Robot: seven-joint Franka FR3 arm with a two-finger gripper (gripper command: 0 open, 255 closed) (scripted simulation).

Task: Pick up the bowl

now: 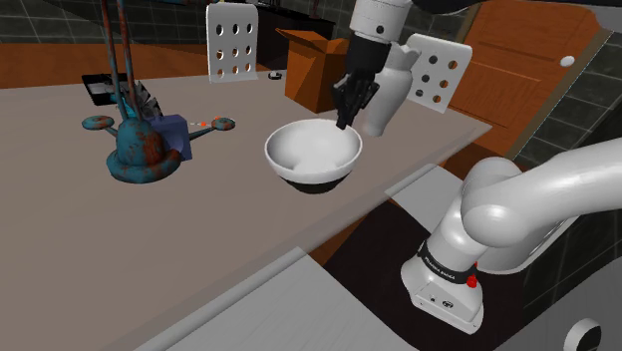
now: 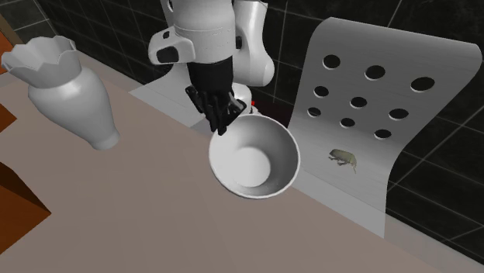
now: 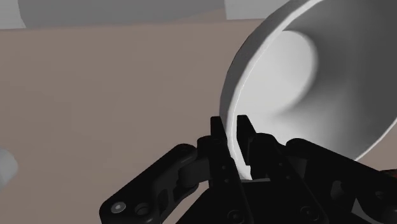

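A white bowl (image 1: 312, 150) (image 2: 256, 159) (image 3: 299, 83) with a dark underside hangs tilted over the brown table (image 1: 150, 239), near its edge on the shoulder view's right. My black gripper (image 1: 344, 122) (image 2: 219, 128) (image 3: 230, 127) comes down from above and is shut on the bowl's rim, one finger inside the wall and one outside. In the wrist view the rim runs straight between the two fingertips. The bowl's inside holds nothing.
A white vase (image 1: 394, 85) (image 2: 66, 97) stands just behind the gripper. Two white perforated chair backs (image 1: 231, 40) (image 1: 439, 70) rise at the table's edges. A brown box (image 1: 309, 65) sits at the back. A rusty blue stand (image 1: 140, 150) occupies the shoulder view's left.
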